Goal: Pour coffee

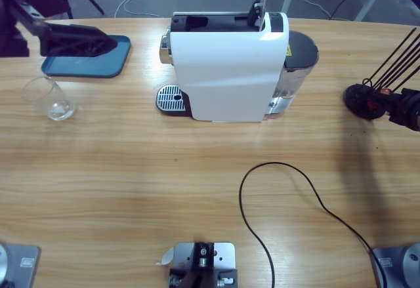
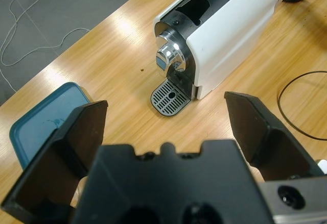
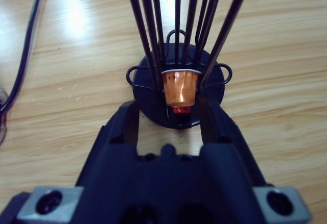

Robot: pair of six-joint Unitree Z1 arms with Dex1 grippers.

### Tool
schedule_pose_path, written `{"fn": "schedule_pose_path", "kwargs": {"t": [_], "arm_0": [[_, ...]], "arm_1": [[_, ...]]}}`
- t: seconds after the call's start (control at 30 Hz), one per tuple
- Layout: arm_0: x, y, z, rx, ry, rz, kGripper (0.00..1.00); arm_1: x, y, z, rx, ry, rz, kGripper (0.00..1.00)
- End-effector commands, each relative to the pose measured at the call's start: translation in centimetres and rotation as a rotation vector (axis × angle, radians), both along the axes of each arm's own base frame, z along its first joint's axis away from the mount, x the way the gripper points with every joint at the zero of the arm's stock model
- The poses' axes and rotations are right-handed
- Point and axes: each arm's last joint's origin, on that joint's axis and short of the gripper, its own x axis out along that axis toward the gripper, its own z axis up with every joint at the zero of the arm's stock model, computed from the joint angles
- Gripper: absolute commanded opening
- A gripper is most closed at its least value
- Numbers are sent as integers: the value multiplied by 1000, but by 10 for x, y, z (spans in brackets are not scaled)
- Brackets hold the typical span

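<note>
Flanking the capsule (image 3: 179,89), right gripper (image 3: 171,119) jaws parted.

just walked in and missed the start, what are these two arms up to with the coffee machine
The right gripper is at the black wire capsule holder at the table's right end, its open jaws on either side of an orange capsule sitting in the rack. The left gripper hangs open over the blue tray at the far left, holding nothing. The white coffee machine stands mid-table with nothing on its drip grate. The clear glass sits apart near the tray, not yet under the spout.
</note>
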Motion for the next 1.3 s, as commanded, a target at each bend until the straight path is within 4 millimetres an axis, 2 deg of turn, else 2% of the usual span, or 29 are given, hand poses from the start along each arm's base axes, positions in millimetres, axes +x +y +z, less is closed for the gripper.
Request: {"fn": "schedule_pose_path", "kwargs": {"t": [0.03,0.43,0.47,0.5,0.7,0.8,0.87,0.9,0.93,0.97,1.0,1.03,1.3], "arm_0": [[5,-12,-13,41,40,7,1000],[4,-13,-16,44,50,5,1000],[4,-13,-16,44,51,6,1000],[4,-14,-16,43,50,5,1000],[5,-14,-16,43,53,6,1000],[4,-14,-16,42,53,7,1000],[4,-14,-16,41,53,6,1000],[4,-14,-16,42,53,6,1000],[4,-14,-16,43,54,6,1000],[5,-14,-17,44,55,6,1000],[5,-15,-17,46,56,6,1000],[5,-15,-18,46,57,6,1000],[5,-16,-21,50,69,10,1000]], "arm_1": [[-5,-4,-9,-18,40,3,347],[-7,-5,-8,-25,34,4,339],[-7,-5,-8,-25,33,4,322],[-7,-6,-7,-28,31,3,194],[-8,-6,-7,-30,29,0,176],[-8,-7,-7,-36,30,-2,91],[-7,-9,-6,-31,18,-7,95],[-6,-9,-6,-24,6,-10,113],[-5,-9,-5,-13,-3,-16,253],[-5,-9,-5,1,-6,-25,531],[-5,-8,-5,9,-6,-31,684],[-4,-8,-6,14,-4,-30,741],[-2,-7,-8,23,11,-11,743]]}}
